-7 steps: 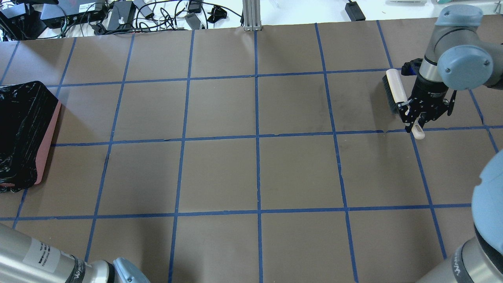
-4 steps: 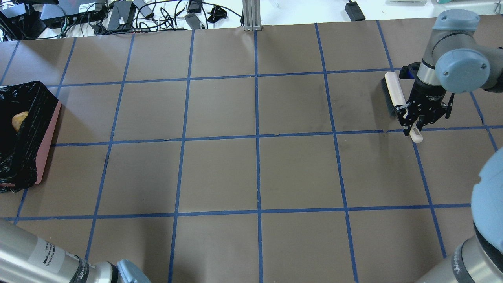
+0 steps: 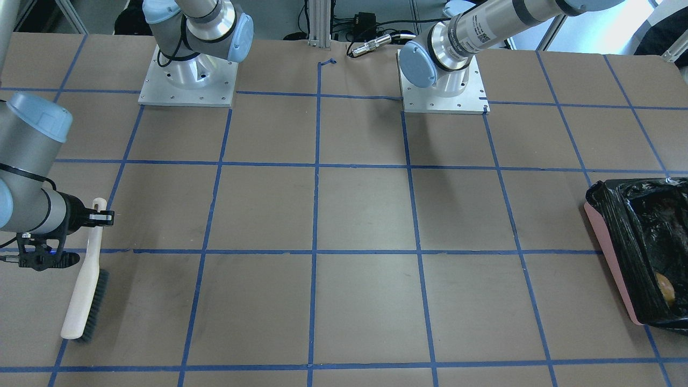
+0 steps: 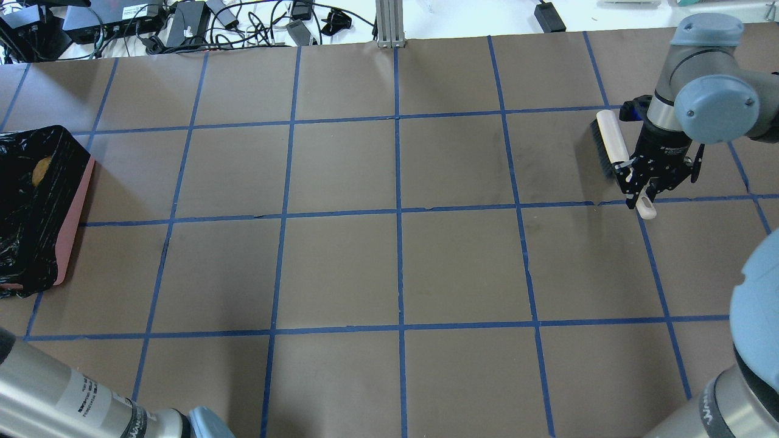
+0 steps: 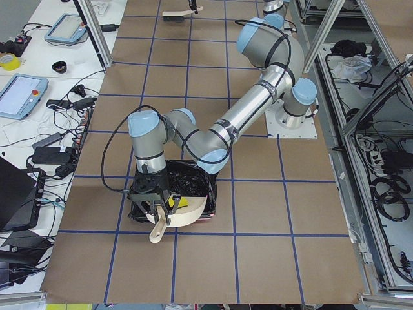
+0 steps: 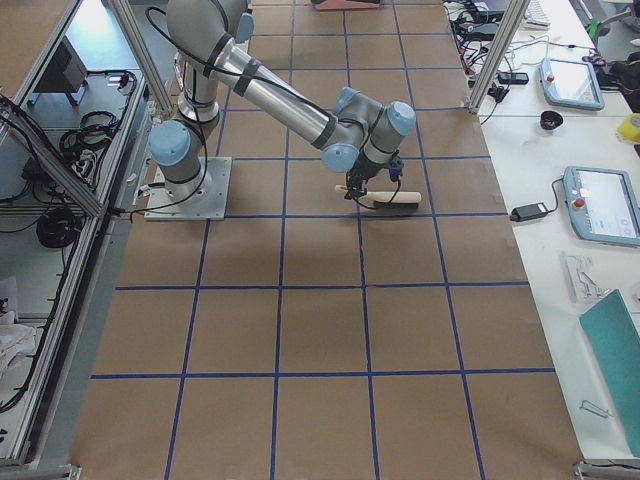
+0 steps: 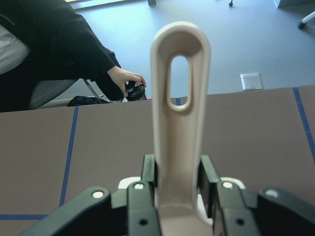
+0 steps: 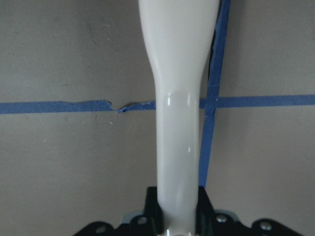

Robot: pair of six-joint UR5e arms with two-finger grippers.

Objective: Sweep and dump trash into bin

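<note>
1. Exterior left view: the bin [image 5: 190, 179], pink with a black liner, sits near the table's left end. The left gripper [image 5: 155, 206] hangs at its near rim, clamped on the handle of the beige dustpan [image 5: 190, 212], with the pan over the liner.
2. Trash: one orange-brown lump [image 4: 41, 171] lies inside the bin. The yellow-green wedge lies on the pan. The cream slice shows in no view; I cannot tell whether it is in the liner's folds or on the pan.
3. Risk: the pan lip snags the loose liner on withdrawal and drags or tips the bin.
4. Risk: a piece clinging to the pan drops outside the rim if the pan leaves tilted.
5. The right gripper [image 4: 644, 182], well apart at the other end, is closed on the brush [image 4: 610, 141] handle; no conflict judged.
6. Surroundings: a person's hand [image 7: 125, 81] beyond the table edge and cables [image 4: 182, 24] behind the table. Neither seems to obstruct the pan.
</note>
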